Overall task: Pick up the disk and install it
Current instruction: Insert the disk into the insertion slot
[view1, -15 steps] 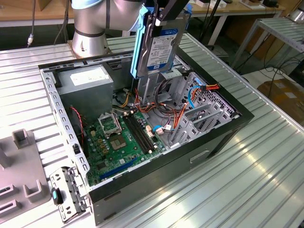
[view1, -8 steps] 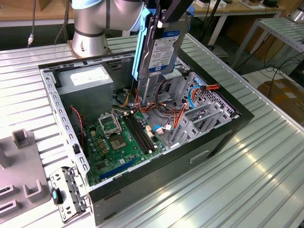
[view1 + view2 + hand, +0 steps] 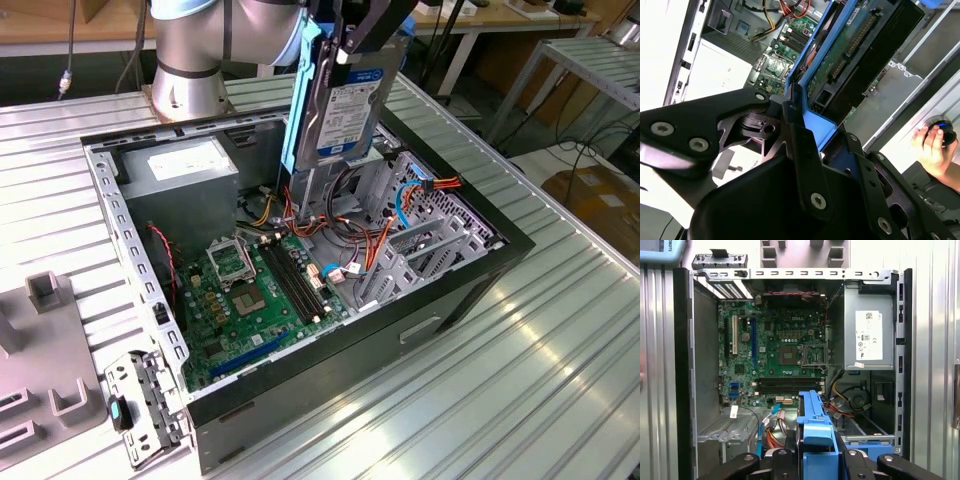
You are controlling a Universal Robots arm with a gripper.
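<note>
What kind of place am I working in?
Probably a robotics lab bench: an open PC case on a ribbed metal table, the gripper holding the disk above it, workbenches behind.

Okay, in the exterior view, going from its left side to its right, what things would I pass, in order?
Grey fixture block → grey power supply box → the disk, held on edge by the gripper → metal drive cage → slatted metal side table.

Bright overhead light, glare streaking the ribbed counter (image 3: 540, 340); second wrist view partly blown out white, tool (image 3: 815, 130) dark, silhouetted.
</note>
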